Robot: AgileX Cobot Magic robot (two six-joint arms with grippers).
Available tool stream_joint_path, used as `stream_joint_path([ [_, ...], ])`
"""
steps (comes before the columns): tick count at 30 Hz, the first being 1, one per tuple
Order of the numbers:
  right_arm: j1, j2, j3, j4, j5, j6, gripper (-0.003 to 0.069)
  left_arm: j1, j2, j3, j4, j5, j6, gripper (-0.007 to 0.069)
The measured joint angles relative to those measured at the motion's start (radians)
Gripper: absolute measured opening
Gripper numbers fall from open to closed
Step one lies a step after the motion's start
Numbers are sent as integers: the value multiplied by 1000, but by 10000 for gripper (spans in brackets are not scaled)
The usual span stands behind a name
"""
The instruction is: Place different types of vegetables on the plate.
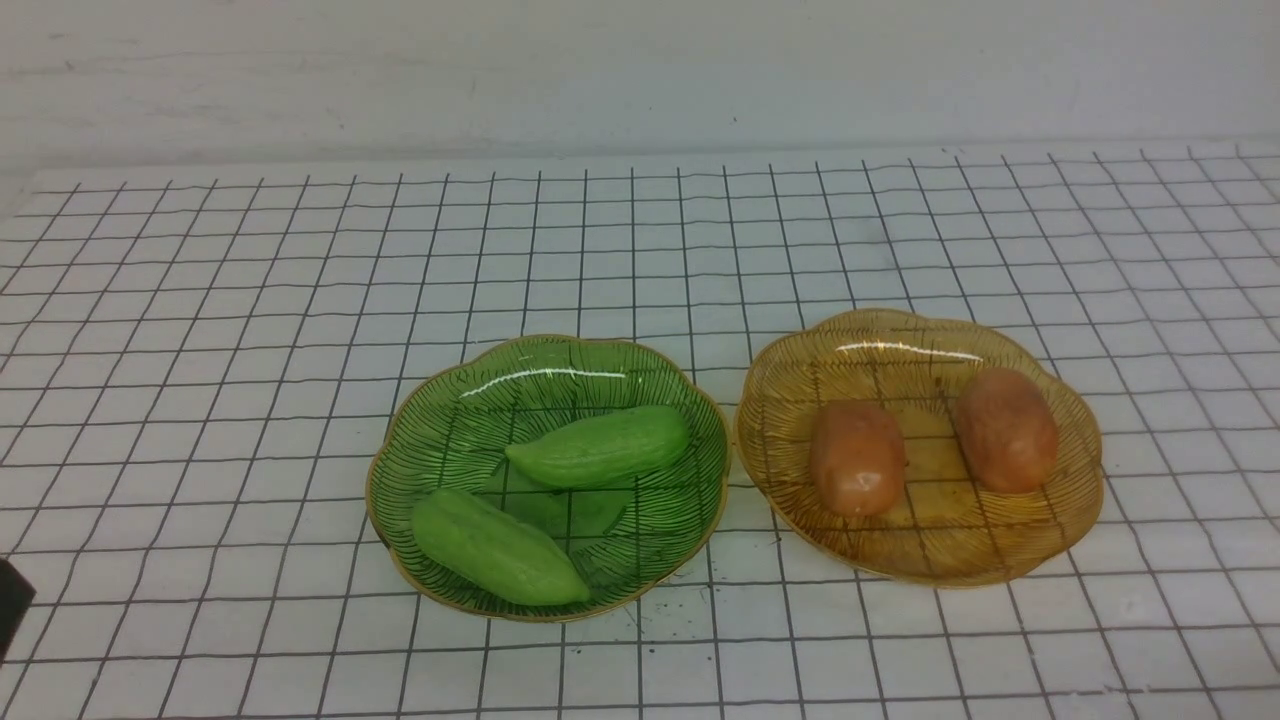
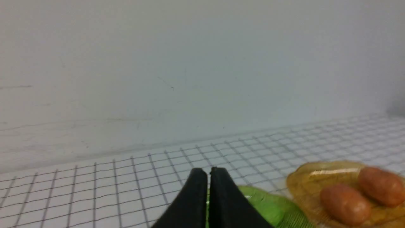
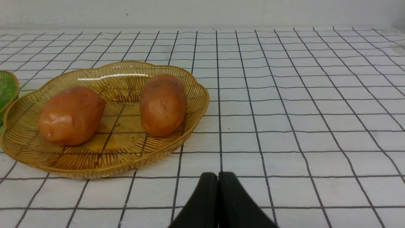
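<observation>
Fingers of the left gripper pressed together with nothing between them, hovering above the table with the green plate just beyond the tips. Fingers of the right gripper likewise closed tight and empty, low over the grid-lined cloth, near the amber plate but not touching it. Taking the green plate as landmark: two light-green cucumbers inside it, the near cucumber lying by its front-left rim, the far cucumber resting toward its middle and right side, both tilted at an angle and apart from each other. Immediately right of the green plate, rims almost touching, the amber plate holding both potatoes: the left potato closer to the green plate, the right potato farther from it, side by side with a gap between. Behind the green plate, open gridded table up to a pale wall.
</observation>
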Motion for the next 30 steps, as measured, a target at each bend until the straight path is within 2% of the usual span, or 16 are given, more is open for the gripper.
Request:
stream_joint_path([
  [2,0,0,0,0,1,0,-15,-31,-8,50,139,2,-86,-3],
  [3,0,0,0,0,1,0,-15,-35,-8,61,152,2,-96,-3],
  [5,0,0,0,0,1,0,-15,-74,-8,151,379,-13,-292,-3],
  [6,0,0,0,0,1,0,-15,-77,-8,157,379,-15,-292,-3],
  [7,0,0,0,0,1,0,-15,-95,-8,194,476,-28,-382,-3],
  [10,0,0,0,0,1,0,-15,-120,-8,260,608,-57,-562,-3],
  [14,0,0,0,0,1,0,-15,-124,-8,341,717,-66,-701,-3],
  [30,0,0,0,0,1,0,-15,-125,-8,346,730,-87,-719,-3],
])
